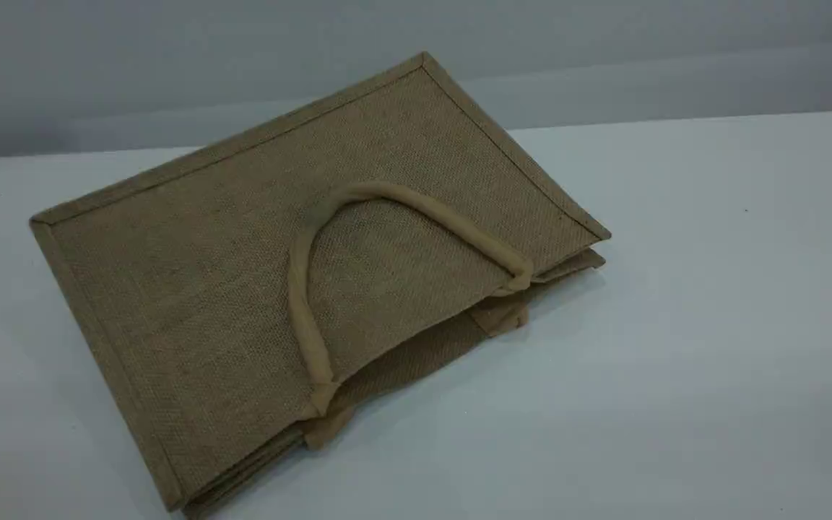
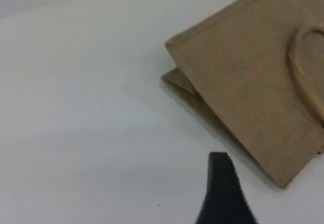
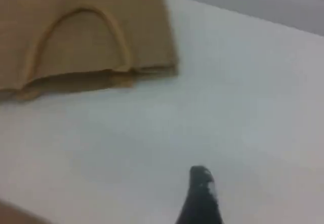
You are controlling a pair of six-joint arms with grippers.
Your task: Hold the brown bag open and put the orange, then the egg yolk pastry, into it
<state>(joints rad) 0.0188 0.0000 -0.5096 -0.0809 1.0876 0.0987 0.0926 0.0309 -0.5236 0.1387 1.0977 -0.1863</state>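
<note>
ahead of both sets of jaws and well apart from them lies one brown bag (image 1: 243, 274), flat on the white table (image 1: 712, 325), folded shut with its mouth edge toward the near right of the scene view. one loop handle (image 1: 416, 206) rests curved on the upper face of the bag; a second shows only as two short tan stubs poking out from under the mouth edge.

the left gripper (image 2: 223, 193) shows one dark fingertip at the bottom of its own view, over bare table. the bag sits up and to the right of that tip, one corner nearest it, not touching. the right gripper (image 3: 200, 196) also shows one dark fingertip over bare table, blurred. the bag lies up and to the left of it, mouth edge and handle facing the tip, well apart. both sets of jaws stand wide and hold nothing.

one bag, two handles, two fingertips counted. neither fruit nor pastry shows in any view.
</note>
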